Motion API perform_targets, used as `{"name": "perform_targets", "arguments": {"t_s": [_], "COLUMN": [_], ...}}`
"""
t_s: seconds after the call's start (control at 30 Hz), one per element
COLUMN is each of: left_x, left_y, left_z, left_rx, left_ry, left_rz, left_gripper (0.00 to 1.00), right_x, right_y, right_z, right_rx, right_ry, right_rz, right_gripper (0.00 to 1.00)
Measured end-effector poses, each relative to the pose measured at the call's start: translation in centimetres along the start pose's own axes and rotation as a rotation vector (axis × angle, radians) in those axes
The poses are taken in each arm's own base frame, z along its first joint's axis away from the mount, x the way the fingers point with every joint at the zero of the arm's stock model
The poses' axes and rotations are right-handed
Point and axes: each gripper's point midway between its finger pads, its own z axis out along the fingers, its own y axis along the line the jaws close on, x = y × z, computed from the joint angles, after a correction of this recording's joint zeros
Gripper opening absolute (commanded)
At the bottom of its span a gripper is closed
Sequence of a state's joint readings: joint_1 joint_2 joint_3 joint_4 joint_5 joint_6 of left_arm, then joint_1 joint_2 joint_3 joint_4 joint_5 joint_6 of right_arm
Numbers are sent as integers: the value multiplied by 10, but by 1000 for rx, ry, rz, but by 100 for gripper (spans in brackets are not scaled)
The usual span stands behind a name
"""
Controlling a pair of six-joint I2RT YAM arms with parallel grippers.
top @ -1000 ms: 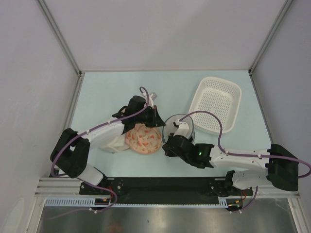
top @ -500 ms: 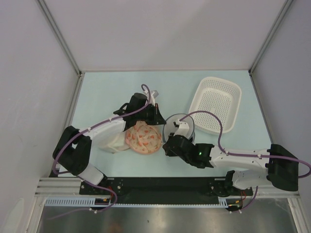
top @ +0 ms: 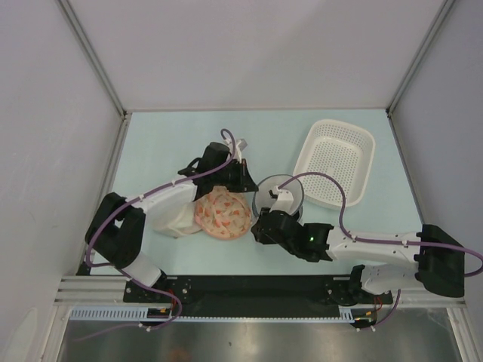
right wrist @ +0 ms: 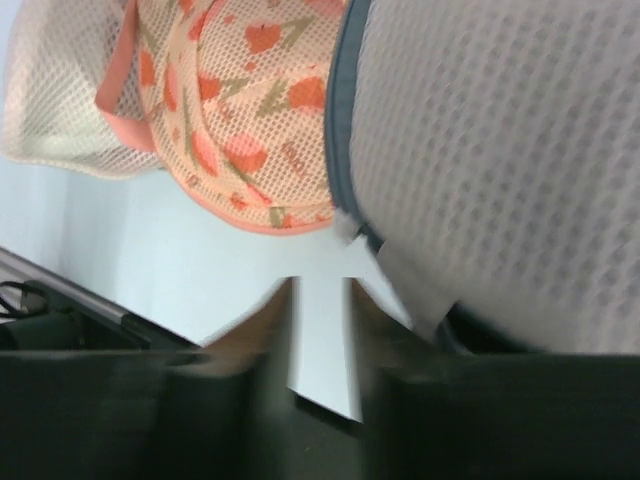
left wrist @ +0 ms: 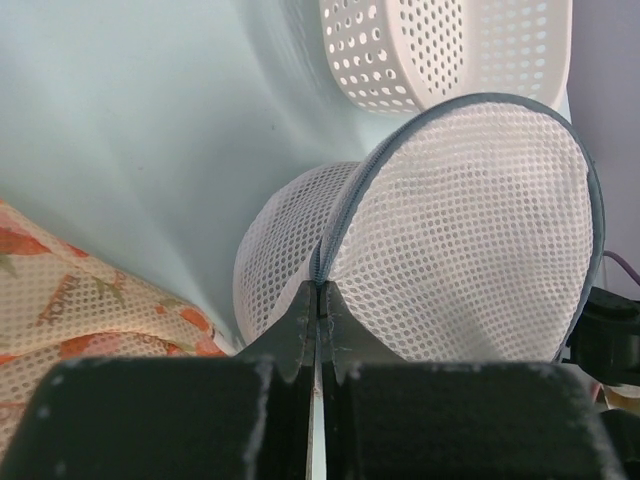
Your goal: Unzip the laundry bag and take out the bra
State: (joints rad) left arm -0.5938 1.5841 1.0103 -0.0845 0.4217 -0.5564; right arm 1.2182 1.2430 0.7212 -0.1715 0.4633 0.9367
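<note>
Okay, left gripper (left wrist: 319, 296) first: I see its two fingers pressed flat together, pinching the dark zipper band of the small round white mesh laundry bag (left wrist: 455, 250) right at the seam. The laundry bag sits mid-way across the pale green table (top: 166, 143), between the two arms. It is just beside the white perforated plastic basket (top: 336, 160) on its right and the peach-orange floral padded item (top: 223, 213) on its left.

From the left wrist I see the round mesh top panel tilted up off the drum body, with the zipper band running round its edge. How far the zip is undone I cannot tell.

Right gripper (right wrist: 320, 305): fingers a little apart, bare table showing in the gap, nothing between them. The view is blurry, but it is low at the near side of the laundry bag, with the mesh wall and zipper band just above and right of the fingers. A small white tab hangs off the band near the right finger.

Behind the floral item lies a plain white mesh bag (right wrist: 50, 90), touching it. The mesh hides the inside of the laundry bag in every view.
</note>
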Motion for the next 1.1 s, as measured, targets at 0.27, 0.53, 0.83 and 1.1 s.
{"name": "perform_targets", "arguments": {"t_s": [0.27,0.53,0.83,1.1], "left_x": [-4,-6,-6,-12], "left_y": [6,0,-13,-25], "left_z": [-1,-7,-26,-39], "left_rx": [-16,2,42,66], "left_ry": [-14,-25,-64,-95], "left_rz": [11,22,42,54], "left_gripper": [0,18,61,64], "right_x": [-33,-95,-170,-160], "right_y": [38,20,-58,-118], "right_z": [-24,-50,-84,-71], "right_rx": [-87,-67,91,208], "right_ry": [-26,-155,-358,-317], "right_rz": [-36,-28,44,69], "right_gripper": [74,68,65,63]}}
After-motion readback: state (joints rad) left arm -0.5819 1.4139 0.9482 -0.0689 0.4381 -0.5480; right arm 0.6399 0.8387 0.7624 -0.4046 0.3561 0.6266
